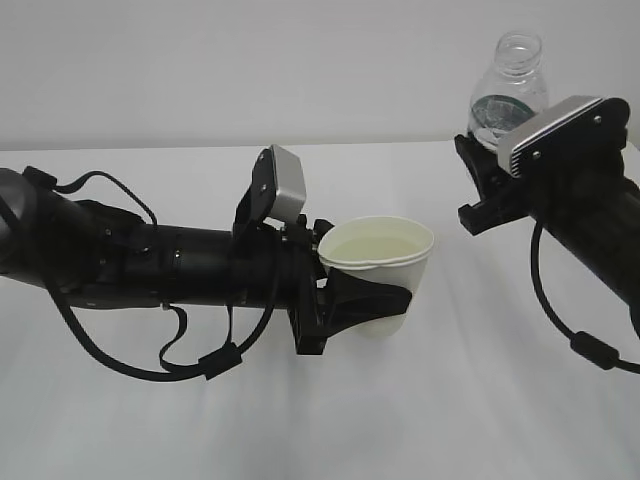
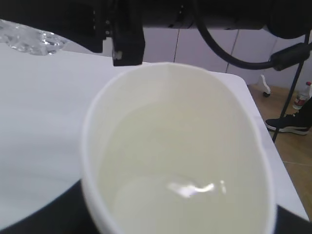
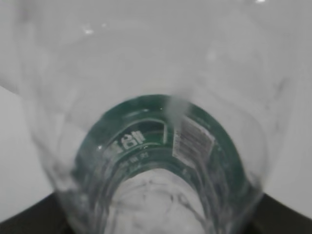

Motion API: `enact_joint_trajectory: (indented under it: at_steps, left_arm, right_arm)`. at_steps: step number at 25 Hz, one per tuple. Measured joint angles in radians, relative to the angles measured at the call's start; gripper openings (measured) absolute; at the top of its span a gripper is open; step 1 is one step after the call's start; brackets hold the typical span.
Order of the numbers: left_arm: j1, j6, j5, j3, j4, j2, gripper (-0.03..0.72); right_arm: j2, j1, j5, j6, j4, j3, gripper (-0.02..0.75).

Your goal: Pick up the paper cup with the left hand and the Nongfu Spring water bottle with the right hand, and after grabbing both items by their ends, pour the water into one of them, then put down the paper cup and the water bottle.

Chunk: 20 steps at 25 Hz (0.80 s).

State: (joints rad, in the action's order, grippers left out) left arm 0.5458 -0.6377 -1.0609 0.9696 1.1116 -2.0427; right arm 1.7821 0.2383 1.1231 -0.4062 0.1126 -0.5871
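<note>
My left gripper is shut on the cream paper cup, its black fingers wrapping the cup's sides well above the table. The cup stands upright with clear water in it, seen from above as a pale pool inside the rim. At the upper right, my right gripper is shut on the lower part of the clear Nongfu Spring water bottle. The bottle stands upright and capless, its neck well above the cup. Its green label shows in the right wrist view. No water line shows in the bottle.
The white table stretches all around, with a plain white wall behind. In the left wrist view the table's right edge drops to a brown floor with a black shoe. The left arm's cables loop low over the table.
</note>
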Motion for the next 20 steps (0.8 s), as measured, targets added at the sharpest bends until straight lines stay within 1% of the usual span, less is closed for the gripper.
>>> enact_joint_trajectory:
  at_steps: [6,11,17,20]
  left_arm:
    - [0.000,0.000,0.000,0.000,-0.010,0.000,0.389]
    - [0.000,0.000,0.004,0.000,-0.037,0.000,0.388]
    - [0.000,0.000,0.043,0.000,-0.073,0.000,0.388]
    - [0.000,0.024,0.051,0.000,-0.090,0.000,0.388]
  right_arm:
    - [0.000,0.000,0.000,0.015,-0.065,0.000,0.419]
    - [0.000,0.000,0.000,0.015,-0.102,0.008,0.419]
    - [0.000,0.000,0.000,0.017,-0.113,0.008,0.419]
    - [0.000,0.000,0.000,0.017,-0.113,0.008,0.419]
